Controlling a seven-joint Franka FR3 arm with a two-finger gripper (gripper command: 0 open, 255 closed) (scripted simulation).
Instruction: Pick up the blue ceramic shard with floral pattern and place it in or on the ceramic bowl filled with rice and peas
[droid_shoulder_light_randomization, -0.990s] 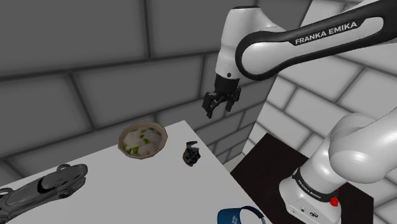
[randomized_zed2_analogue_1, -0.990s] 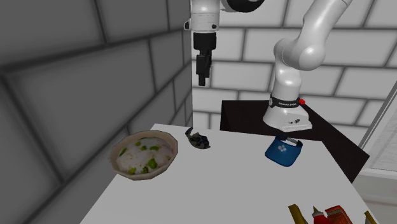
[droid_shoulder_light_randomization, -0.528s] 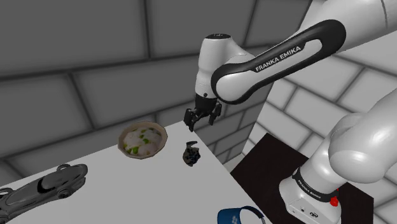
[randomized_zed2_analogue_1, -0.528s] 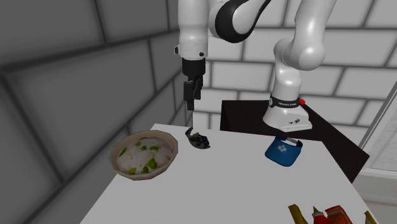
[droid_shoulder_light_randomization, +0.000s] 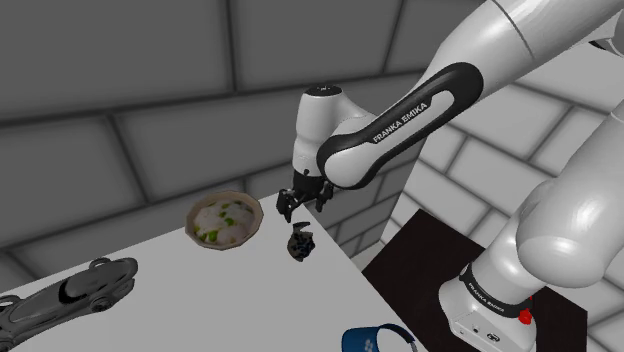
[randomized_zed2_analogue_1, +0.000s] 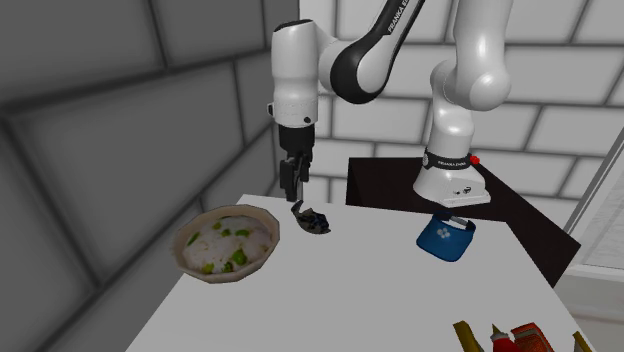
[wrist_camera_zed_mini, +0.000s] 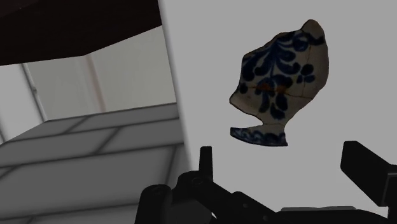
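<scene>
a white arm (droid_shoulder_light_randomization: 400, 100) is seen bent down over a pale grey tabletop (droid_shoulder_light_randomization: 200, 300), in front of grey block walls. its black claw (droid_shoulder_light_randomization: 292, 206) hangs just above the shard (droid_shoulder_light_randomization: 299, 242) without touching it. in the second exterior view the claw (randomized_zed2_analogue_1: 296, 190) points straight down, its tips close over the end of the shard (randomized_zed2_analogue_1: 312, 220) that is nearer the bowl.

in the wrist view the claw (wrist_camera_zed_mini: 284, 159) is shown wide, its two fingers well apart with nothing clasped between them. the shard (wrist_camera_zed_mini: 280, 83) is seen ahead of the fingers, lying on the tabletop (wrist_camera_zed_mini: 210, 76) near its edge. it is off-white with a dark blue leafy pattern, broad at one end and narrowing to a small flared foot.

the bowl (droid_shoulder_light_randomization: 225, 247) is set on the tabletop to the shoulder view's left of the shard, near it but apart. it is brownish and filled with white rice and green peas. in the second exterior view the bowl (randomized_zed2_analogue_1: 225, 278) is tilted a little, with the shard to its right, close to the far edge of the tabletop (randomized_zed2_analogue_1: 350, 300).

a dark toy car (droid_shoulder_light_randomization: 70, 290) is placed at the shoulder view's lower left. a blue cap (randomized_zed2_analogue_1: 447, 238) with a white flower mark lies near the dark stand (randomized_zed2_analogue_1: 390, 180).
</scene>
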